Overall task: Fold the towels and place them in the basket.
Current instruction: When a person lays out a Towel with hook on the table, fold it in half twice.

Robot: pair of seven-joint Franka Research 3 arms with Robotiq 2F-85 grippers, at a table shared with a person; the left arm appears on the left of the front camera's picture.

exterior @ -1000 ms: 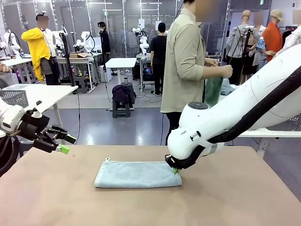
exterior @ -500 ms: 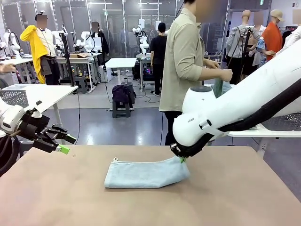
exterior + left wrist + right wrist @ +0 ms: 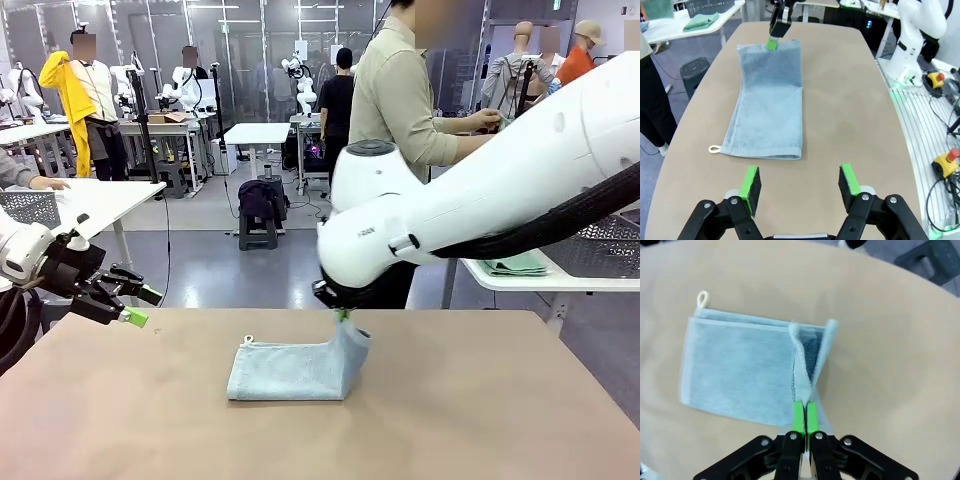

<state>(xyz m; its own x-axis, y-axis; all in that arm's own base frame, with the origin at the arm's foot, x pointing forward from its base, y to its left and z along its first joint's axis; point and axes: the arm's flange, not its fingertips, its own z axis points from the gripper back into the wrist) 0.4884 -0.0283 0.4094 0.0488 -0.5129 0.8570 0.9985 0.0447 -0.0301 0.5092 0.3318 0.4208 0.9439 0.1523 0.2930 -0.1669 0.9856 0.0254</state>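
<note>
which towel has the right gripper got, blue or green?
The grey-blue towel on the brown table: the right gripper is shut on one end, raised off the surface. The mint green towel lies on the white side table.

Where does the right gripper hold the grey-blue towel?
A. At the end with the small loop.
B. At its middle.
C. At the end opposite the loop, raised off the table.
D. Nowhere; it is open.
C: the right gripper pinches the towel end far from the loop, above the table.
</note>
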